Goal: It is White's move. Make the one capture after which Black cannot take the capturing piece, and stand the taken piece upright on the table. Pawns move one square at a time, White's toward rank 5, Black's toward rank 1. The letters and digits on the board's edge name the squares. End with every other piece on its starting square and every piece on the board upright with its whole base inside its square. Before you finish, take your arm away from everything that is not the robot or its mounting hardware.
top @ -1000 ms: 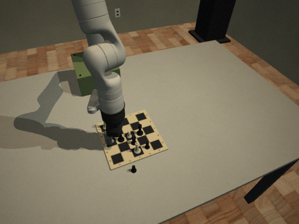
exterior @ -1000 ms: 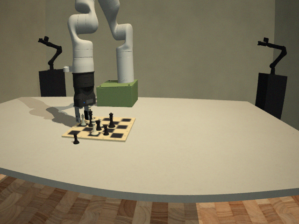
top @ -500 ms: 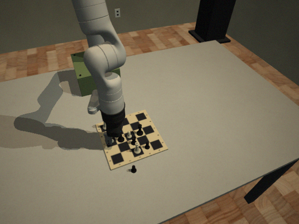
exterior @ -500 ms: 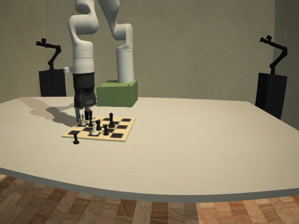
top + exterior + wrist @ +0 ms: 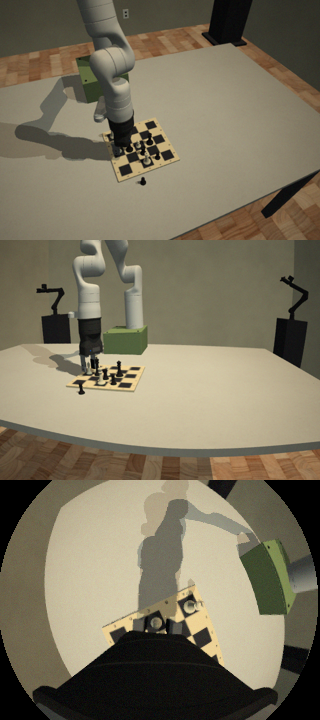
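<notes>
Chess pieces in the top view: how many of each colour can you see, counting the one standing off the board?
White pieces: 4
Black pieces on the board: 4
Black pawn on the table: 1
Total: 9 visible

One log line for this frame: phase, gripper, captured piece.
phase: gripper low over white piece at board edge | gripper: open, holding nothing | captured: black pawn upright on table beside board

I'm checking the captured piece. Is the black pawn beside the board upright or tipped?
Upright. The black pawn stands on its base on the table, just off the board's edge, its round head on top.
</notes>
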Robot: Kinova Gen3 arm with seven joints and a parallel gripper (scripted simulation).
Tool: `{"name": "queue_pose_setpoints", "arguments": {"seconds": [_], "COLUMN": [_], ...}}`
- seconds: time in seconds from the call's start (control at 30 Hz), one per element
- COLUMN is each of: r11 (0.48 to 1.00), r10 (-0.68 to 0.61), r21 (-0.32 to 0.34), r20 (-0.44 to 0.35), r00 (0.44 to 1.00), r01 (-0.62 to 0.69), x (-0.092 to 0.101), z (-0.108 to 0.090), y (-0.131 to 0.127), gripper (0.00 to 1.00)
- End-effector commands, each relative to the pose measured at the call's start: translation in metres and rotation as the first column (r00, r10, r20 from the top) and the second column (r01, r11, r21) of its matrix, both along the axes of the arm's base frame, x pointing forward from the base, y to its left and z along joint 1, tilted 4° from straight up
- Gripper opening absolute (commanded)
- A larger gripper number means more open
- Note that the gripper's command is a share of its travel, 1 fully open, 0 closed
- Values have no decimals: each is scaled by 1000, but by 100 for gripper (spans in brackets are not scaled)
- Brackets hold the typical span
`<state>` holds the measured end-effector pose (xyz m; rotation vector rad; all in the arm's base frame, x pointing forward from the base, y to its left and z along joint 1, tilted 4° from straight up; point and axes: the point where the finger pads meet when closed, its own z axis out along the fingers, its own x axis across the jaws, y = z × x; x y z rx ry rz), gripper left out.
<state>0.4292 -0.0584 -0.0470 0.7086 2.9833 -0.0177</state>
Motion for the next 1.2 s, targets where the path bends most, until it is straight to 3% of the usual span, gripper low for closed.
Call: {"name": "queue_pose_setpoints", "arguments": {"seconds": [0.0,0.2,0.23,1.17], "r11": [1000,1000,1000,1000], "r10": [0,0,0,0], "r21": [0,0,0,0], "r20": [2,2,2,2], "r00": [1000,1000,1000,1000], "r01": [0,0,0,0], "x": [1,1,1,1], "z": [1,1,1,1], "y": [0,0,0,0], "gripper": [73,73,0,0]}}
